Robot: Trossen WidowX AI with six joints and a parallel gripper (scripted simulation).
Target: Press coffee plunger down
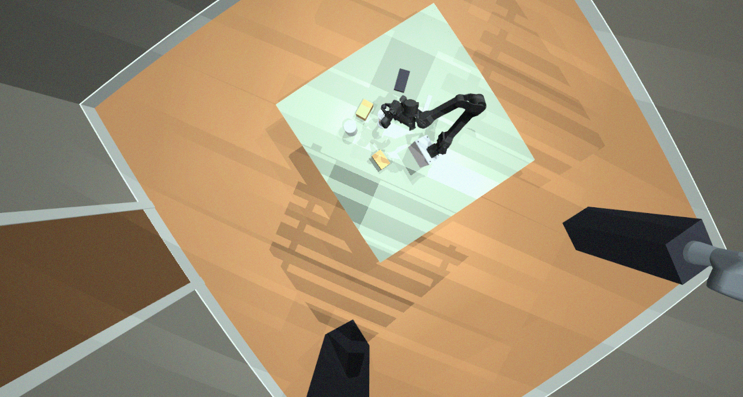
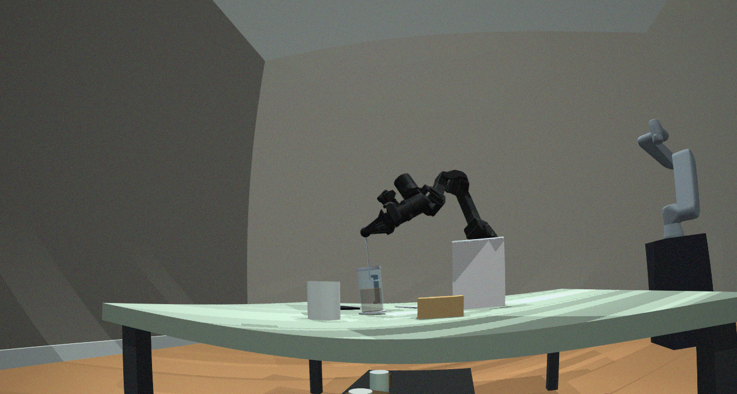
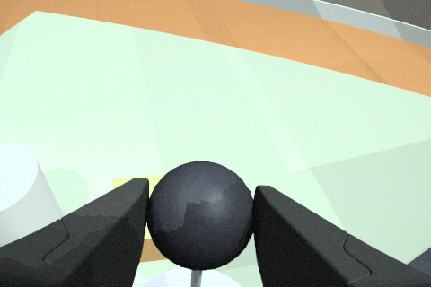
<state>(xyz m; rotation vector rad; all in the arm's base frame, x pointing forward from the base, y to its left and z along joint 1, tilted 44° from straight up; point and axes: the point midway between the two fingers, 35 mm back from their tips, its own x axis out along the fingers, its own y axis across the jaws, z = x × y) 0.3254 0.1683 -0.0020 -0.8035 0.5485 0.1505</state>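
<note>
One coffee press [image 2: 370,290], upright on the table [image 2: 515,325]; its plunger rod [image 2: 367,251] ran vertical, knob [image 3: 200,215] at 12 o'clock. One gripper [image 2: 367,231] was clamped on that knob, a finger [image 3: 90,246] on each side. One white cup [image 2: 323,300] stood at the press's 9 o'clock; two tan blocks [image 1: 364,108] [image 1: 381,159], apparently alike.

Pale green square table top [image 2: 566,309] on dark legs [image 2: 136,358], standing on an orange wood-plank floor [image 1: 208,187]. Grey-brown matte walls [image 2: 128,159] with a pale grey skirting strip [image 1: 119,75] along the base. Slatted shadows [image 1: 342,270] cast across floor planks off the table's near corner and again beyond its far edge. Broad light and dark bands over the table surface. Darker brown floor section [image 1: 78,275] past a pale threshold, well apart from the table.
</note>
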